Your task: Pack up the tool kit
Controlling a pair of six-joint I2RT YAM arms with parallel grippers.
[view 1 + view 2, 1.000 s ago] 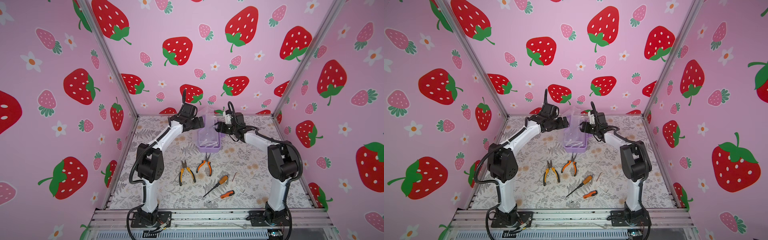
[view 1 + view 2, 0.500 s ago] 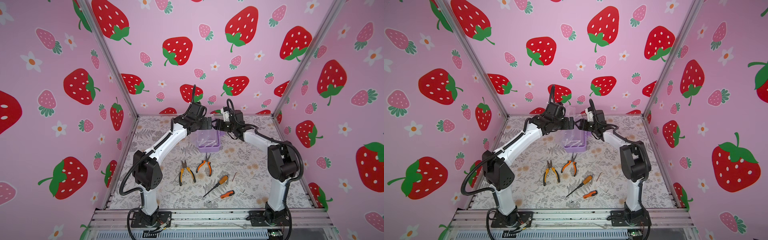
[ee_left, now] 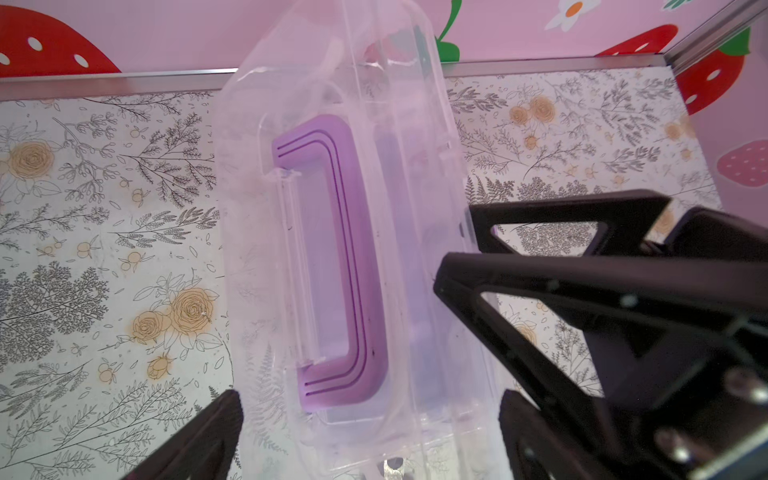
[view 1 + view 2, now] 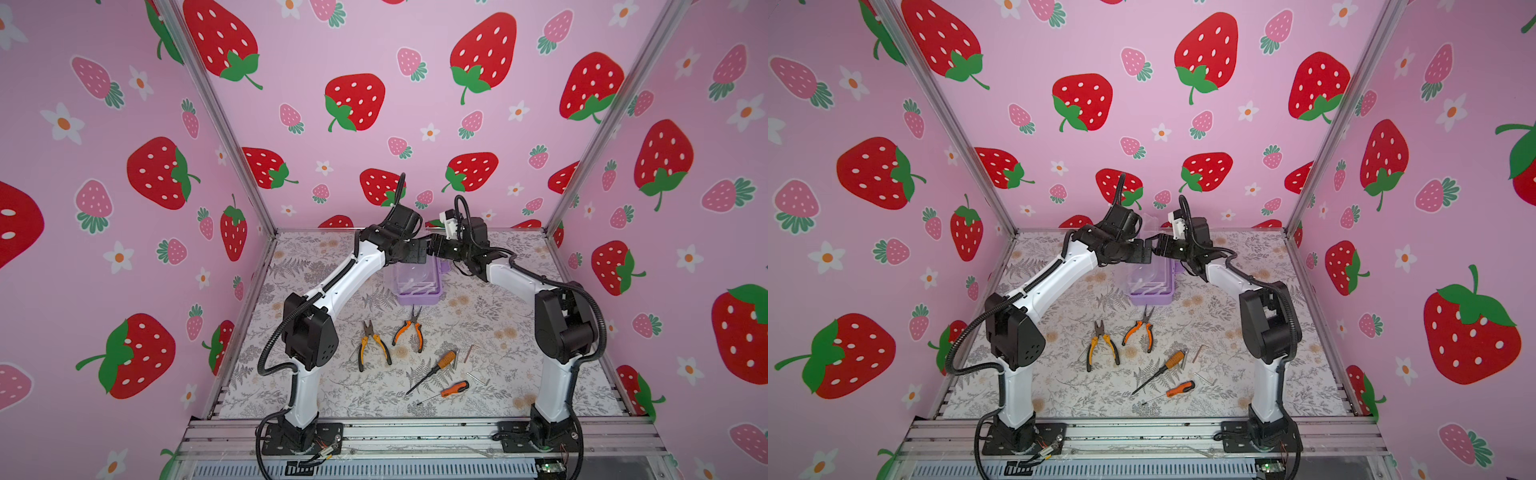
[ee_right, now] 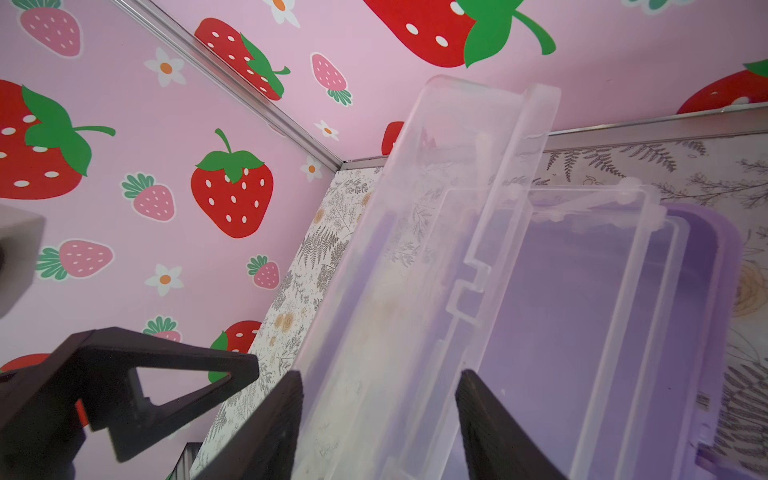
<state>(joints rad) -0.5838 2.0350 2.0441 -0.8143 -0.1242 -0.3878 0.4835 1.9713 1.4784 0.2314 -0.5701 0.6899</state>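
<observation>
Right wrist view: the right pincer (image 5: pixel 380 374) is open at the edge of the clear plastic lid (image 5: pixel 436 249), which stands raised over the small rectangular lilac plastic box (image 4: pixel 417 297). That box sits by the middle of the back edge of the floral-print bench (image 4: pixel 490 316). The left pincer (image 3: pixel 370 399) straddles the lid, jaws wide apart (contact unclear). Two pliers (image 4: pixel 372 345) and two orange-handled screwdrivers (image 4: pixel 432 372) lie loose nearer the front edge.
</observation>
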